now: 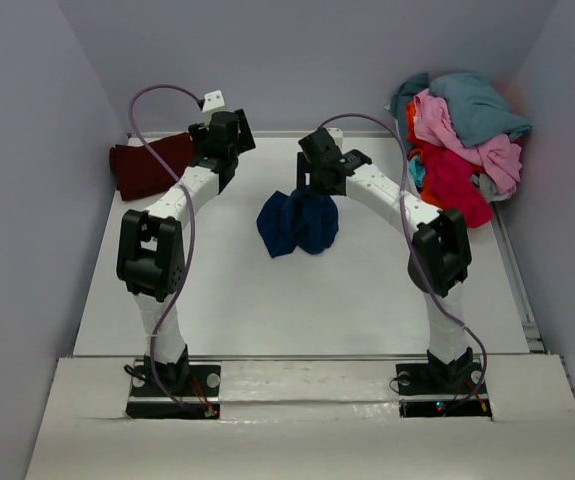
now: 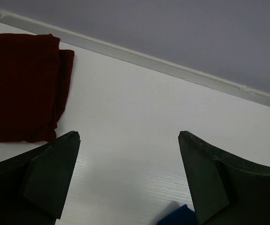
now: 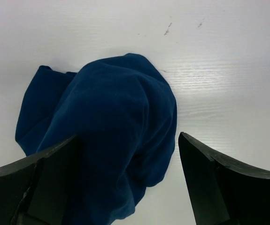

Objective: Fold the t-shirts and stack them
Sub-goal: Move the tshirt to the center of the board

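At the middle of the counter (image 1: 297, 300), a navy t-shirt (image 1: 297, 225) sits bunched under the right claw (image 3: 127, 140), whose jaws stand wide, the cloth against one finger only. Farther left, the left claw (image 2: 129, 136) hangs wide open over the counter near a folded maroon t-shirt (image 2: 19, 84). More coloured shirts (image 1: 462, 140) are heaped in the far right corner.

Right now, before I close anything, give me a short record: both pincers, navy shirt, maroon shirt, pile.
left pincer: open, empty, over bare table
right pincer: open, over the navy t-shirt
navy t-shirt: crumpled, mid-table
maroon t-shirt: folded flat, far left
pile of t-shirts: unfolded, far right corner
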`<state>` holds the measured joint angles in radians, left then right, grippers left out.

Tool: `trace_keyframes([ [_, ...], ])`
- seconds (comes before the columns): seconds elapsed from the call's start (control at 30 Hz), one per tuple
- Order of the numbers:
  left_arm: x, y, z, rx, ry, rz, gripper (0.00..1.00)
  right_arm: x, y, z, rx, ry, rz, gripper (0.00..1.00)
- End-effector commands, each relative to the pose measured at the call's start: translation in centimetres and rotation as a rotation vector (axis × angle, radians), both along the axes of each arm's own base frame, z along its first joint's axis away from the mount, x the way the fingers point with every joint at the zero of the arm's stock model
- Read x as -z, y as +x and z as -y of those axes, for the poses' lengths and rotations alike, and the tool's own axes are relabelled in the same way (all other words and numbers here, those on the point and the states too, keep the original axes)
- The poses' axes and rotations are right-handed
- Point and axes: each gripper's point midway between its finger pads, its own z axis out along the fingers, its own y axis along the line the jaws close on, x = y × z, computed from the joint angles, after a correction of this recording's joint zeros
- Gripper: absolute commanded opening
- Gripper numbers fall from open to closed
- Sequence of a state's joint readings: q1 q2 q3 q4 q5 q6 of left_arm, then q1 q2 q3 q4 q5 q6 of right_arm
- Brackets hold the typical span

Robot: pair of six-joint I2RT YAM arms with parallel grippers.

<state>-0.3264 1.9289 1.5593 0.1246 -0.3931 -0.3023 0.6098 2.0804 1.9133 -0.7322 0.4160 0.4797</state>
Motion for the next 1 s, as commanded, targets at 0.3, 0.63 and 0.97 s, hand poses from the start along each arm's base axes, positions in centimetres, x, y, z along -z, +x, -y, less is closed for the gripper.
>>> trace_keyframes([
  [0.3,-5.1,0.7,-1.0,-0.028,-0.116,0.131,0.99,0.7,-2.3,-3.7,-0.069,0.128,-0.023,0.83],
  [0.63,-6.1,0.7,-1.1,-0.025,-0.149,0.149,0.99,4.4,-4.4,-3.5,-0.054,0.106,-0.083,0.13],
  [0.97,-7.3,-0.5,-0.3,0.022,-0.209,0.164,0.99,-4.3,-1.9,-3.6,-0.080,0.087,0.061,0.07],
])
